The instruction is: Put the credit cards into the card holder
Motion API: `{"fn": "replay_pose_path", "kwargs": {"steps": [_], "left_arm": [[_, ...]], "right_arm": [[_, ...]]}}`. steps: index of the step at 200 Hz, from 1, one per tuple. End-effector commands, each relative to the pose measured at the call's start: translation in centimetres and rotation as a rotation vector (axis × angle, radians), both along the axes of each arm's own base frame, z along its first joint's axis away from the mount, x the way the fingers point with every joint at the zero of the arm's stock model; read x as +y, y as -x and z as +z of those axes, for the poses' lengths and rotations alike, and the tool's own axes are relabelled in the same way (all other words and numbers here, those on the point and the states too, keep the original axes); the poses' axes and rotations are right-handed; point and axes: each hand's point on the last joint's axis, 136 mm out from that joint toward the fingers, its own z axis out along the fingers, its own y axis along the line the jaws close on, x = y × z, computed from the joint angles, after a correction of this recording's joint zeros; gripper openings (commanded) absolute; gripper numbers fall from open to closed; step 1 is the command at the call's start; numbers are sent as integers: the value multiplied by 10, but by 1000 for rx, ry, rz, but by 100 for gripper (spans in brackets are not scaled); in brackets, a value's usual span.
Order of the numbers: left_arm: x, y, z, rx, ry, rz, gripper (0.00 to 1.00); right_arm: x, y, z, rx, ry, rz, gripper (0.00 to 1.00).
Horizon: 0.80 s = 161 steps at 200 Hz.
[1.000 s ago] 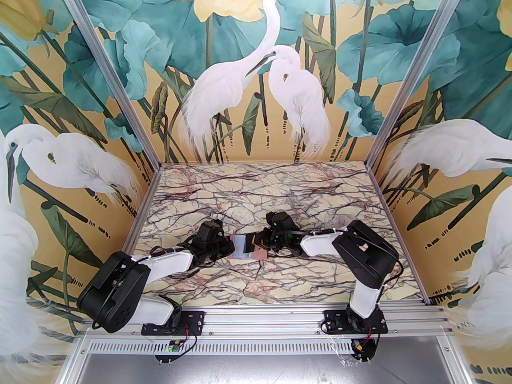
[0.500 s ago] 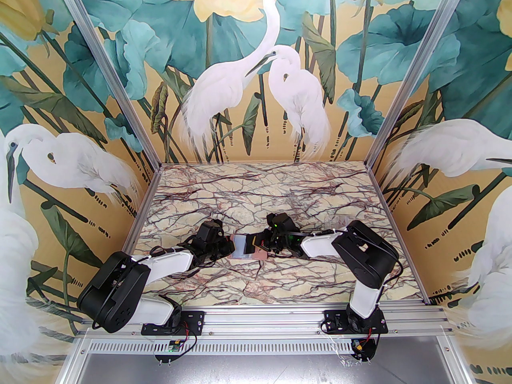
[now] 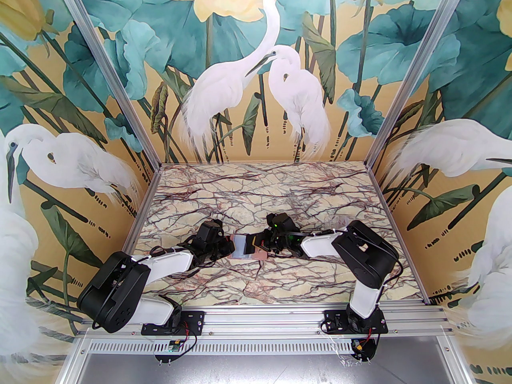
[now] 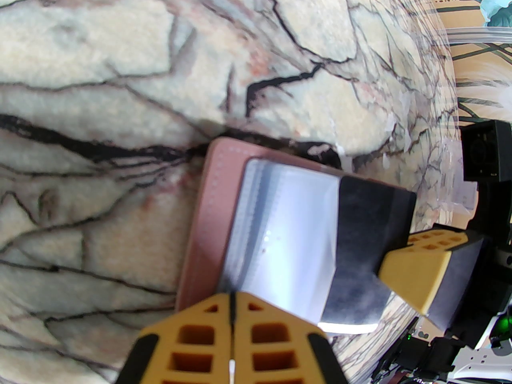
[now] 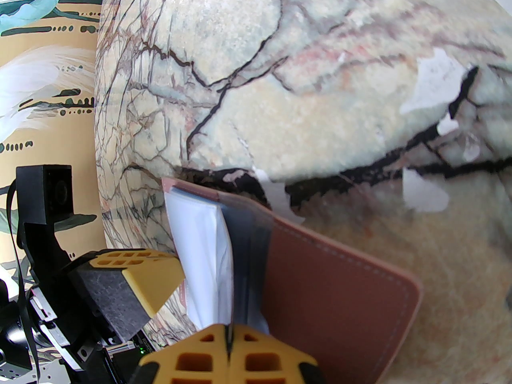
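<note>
The dusty-pink card holder [image 3: 261, 255] lies open mid-table between both arms, its pale shiny inner sleeves [image 4: 280, 238] facing up. My left gripper [image 3: 233, 247] is shut on the near edge of those sleeves, its tips [image 4: 232, 306] pressed together. From the other side my right gripper [image 3: 256, 245] is shut on the edge of the holder's own see-through sleeves, which look dark there. In the right wrist view that gripper [image 5: 229, 340] pinches the thin grey-blue sleeve [image 5: 248, 254] beside the pink cover [image 5: 340, 294]. Faint see-through cards [image 3: 336, 220] lie right of the holder.
The marble-patterned table [image 3: 260, 190] is walled by painted panels at the back and sides. An aluminium rail [image 3: 264, 318] carries both arm bases at the near edge. The right arm's elbow [image 3: 364, 254] stands close to the loose cards.
</note>
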Motion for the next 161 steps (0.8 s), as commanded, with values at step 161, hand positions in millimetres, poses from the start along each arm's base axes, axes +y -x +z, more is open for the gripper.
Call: {"fn": "replay_pose_path", "kwargs": {"steps": [161], "left_arm": [[15,13,-23,74,-65,28,7]], "right_arm": [[-14,18,-42,99,78,71,0]]}}
